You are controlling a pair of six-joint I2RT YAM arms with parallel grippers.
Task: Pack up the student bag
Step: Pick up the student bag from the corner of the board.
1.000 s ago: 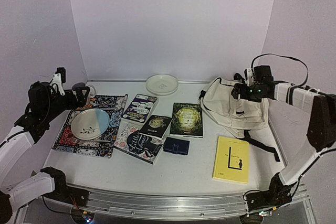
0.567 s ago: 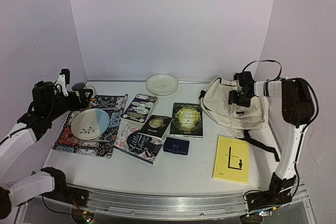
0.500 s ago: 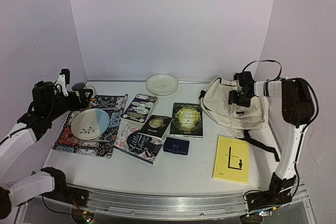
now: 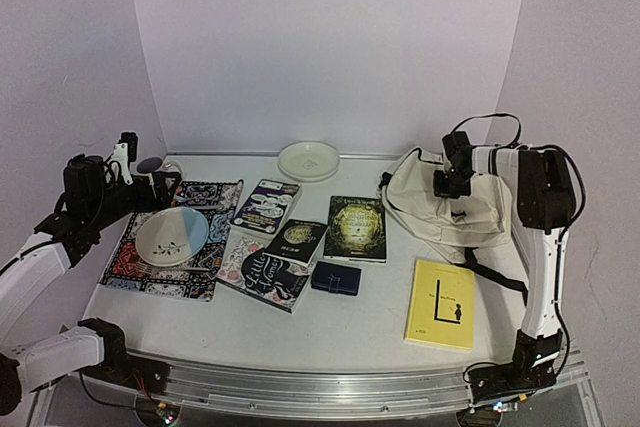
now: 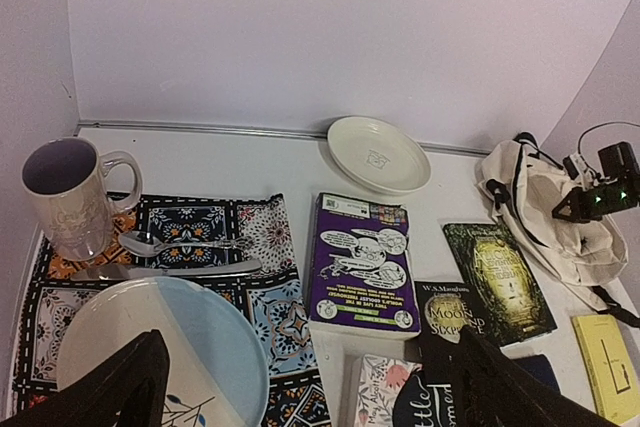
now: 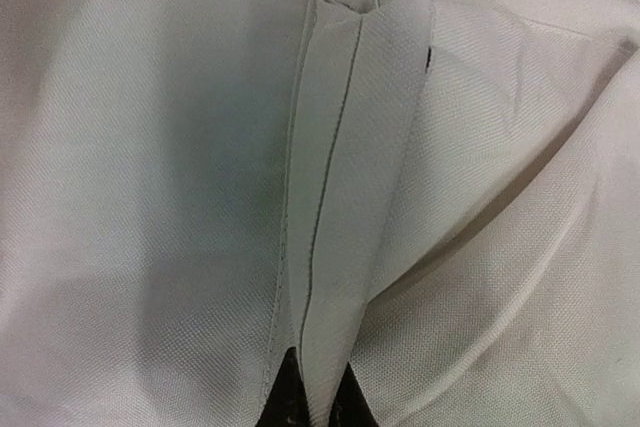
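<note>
The student bag (image 4: 430, 215), cream fabric with black straps, lies at the right back of the table; it also shows in the left wrist view (image 5: 540, 227). My right gripper (image 4: 447, 185) sits on its top. In the right wrist view the right gripper (image 6: 320, 389) is shut on a raised fold of the bag's cloth (image 6: 345, 147). My left gripper (image 4: 160, 185) hovers over the left side, open with nothing between its fingers (image 5: 110, 392). Books lie across the middle: a yellow book (image 4: 441, 304), a purple book (image 4: 266, 205) and a dark green book (image 4: 356, 228).
A patterned placemat (image 4: 215, 197) at the left carries a blue plate (image 4: 172, 236), a spoon (image 5: 180, 243) and a mug (image 5: 70, 197). A white dish (image 4: 308, 160) stands at the back. More books (image 4: 265, 277) and a dark blue case (image 4: 336, 278) lie mid-table.
My right gripper came down and left onto the bag and went from open to shut on a fold of its cloth. The left arm barely shifted.
</note>
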